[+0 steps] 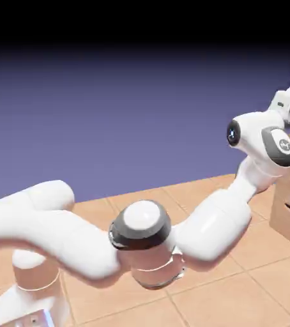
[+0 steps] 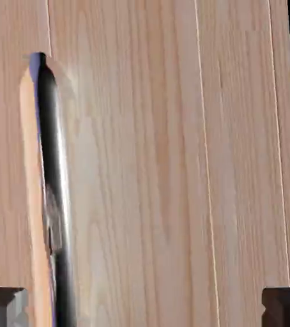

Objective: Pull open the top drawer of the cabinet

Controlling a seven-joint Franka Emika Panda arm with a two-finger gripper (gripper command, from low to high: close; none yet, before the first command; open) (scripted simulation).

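Our two grey fingertips (image 2: 0, 305) spread wide, empty, facing pale wood-grain top drawer (image 2: 173, 159); dark slot handle (image 2: 52, 191) beside left tip, ungrasped.

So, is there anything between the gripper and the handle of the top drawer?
Nothing visible. In the hand view the gripper is open and faces the bare wood of the cabinet. The dark handle sits near the view's left fingertip, with no object between.
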